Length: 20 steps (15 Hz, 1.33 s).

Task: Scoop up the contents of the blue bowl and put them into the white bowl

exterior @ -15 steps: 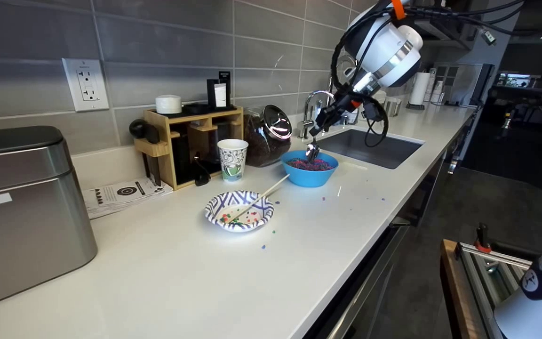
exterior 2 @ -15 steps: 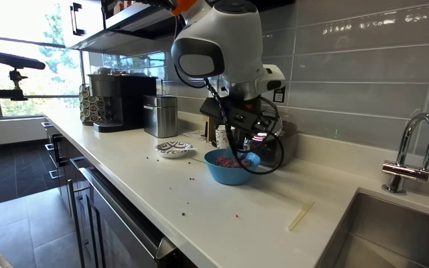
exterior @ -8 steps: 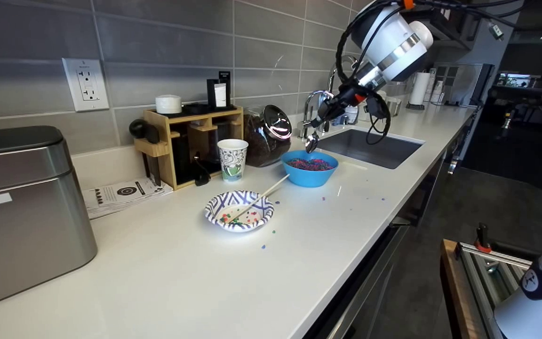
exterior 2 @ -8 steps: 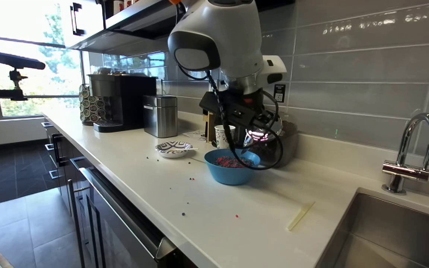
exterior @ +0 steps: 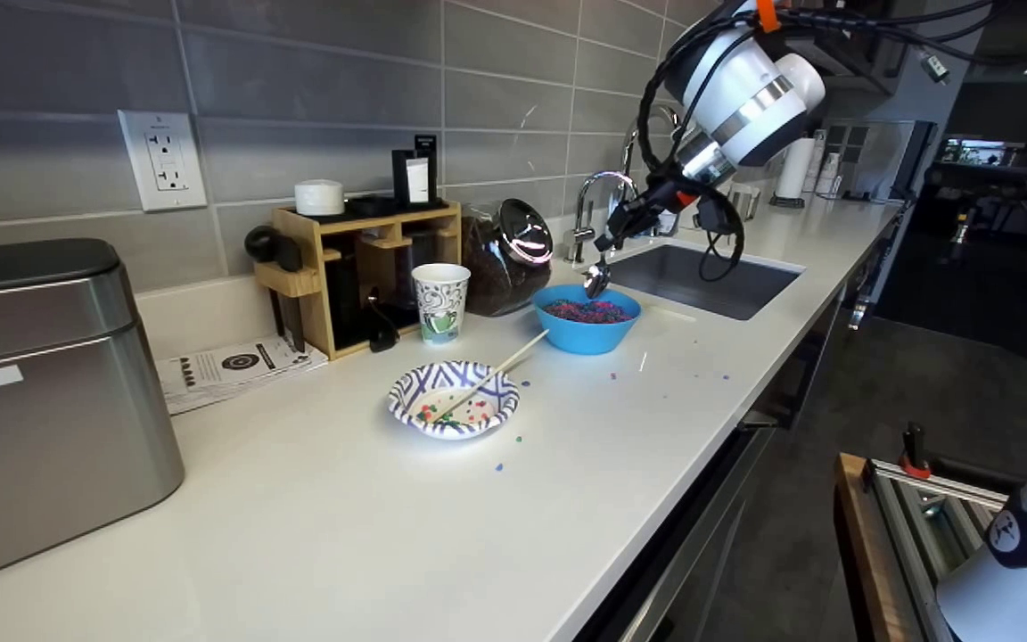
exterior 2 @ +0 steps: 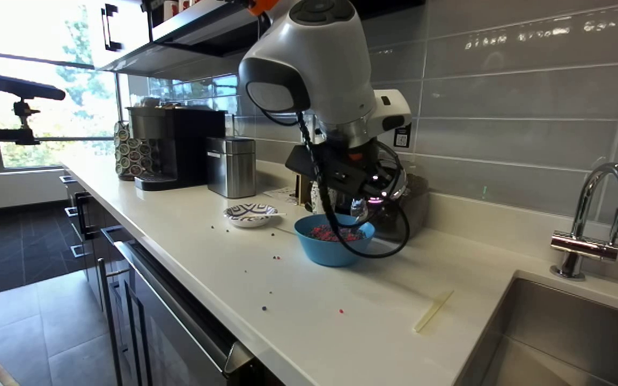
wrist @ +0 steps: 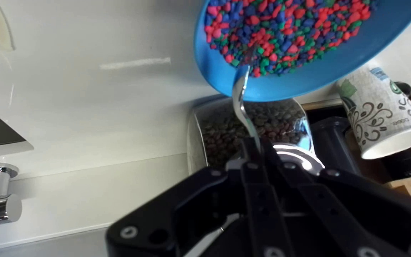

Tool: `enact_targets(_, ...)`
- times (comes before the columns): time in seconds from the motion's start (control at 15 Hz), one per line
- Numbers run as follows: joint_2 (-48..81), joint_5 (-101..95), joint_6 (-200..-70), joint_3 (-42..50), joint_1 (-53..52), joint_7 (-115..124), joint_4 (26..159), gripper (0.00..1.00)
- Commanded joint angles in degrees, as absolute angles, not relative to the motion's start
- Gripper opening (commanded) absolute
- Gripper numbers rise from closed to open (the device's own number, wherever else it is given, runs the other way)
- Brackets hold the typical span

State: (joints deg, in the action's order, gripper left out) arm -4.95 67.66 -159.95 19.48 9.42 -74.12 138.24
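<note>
Jaws clenched on the spoon (wrist: 238, 96), no slack that we can see; its head points down over the blue bowl (exterior: 583, 339), just right of centre in an exterior view. What changed: a second ago the head was down at the bits (wrist: 285, 34), half a second later it had come up, and now it's slightly lower again. We read that as a retry at the scoop rather than the start of the carry. Any load on it, or touching the bits? Can't tell, the wrist view gives us the spoon nearly edge-on. Main mass of bits: in the blue bowl, top of the wrist view. A thin scatter is in the white bowl (exterior: 418, 390), lower and left of the blue one, and it looks unchanged, so we judge nothing got delivered over this stretch. Most of the task remains, we'd say. Next should be dip, level, carry to the lower left. Watch the stick (exterior: 492, 375) poking out past the white bowl's rim, and spills: stray bits (exterior: 499, 467) already dot the counter (exterior: 344, 535).
</note>
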Motion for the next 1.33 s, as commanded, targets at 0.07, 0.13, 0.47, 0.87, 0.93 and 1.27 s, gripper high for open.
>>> enact_targets(0.07, -2.99, 70.39, -161.79, 19.09, 8.88, -76.42, 138.37, 0.00)
enact_targets(0.13, -2.43, 70.43, -161.72, 19.04, 8.90, -76.34, 138.21, 0.00)
enact_targets(0.47, -0.66, 70.06, -160.72, 18.78, 8.97, -75.59, 137.94, 0.00)
enact_targets(0.87, 0.72, 68.15, -155.55, 19.03, 9.48, -70.97, 137.62, 0.00)
enact_targets(0.93, 1.02, 68.48, -154.58, 19.14, 9.58, -70.59, 137.37, 0.00)
enact_targets(1.27, 1.69, 68.63, -151.87, 19.66, 10.41, -68.94, 136.53, 0.00)
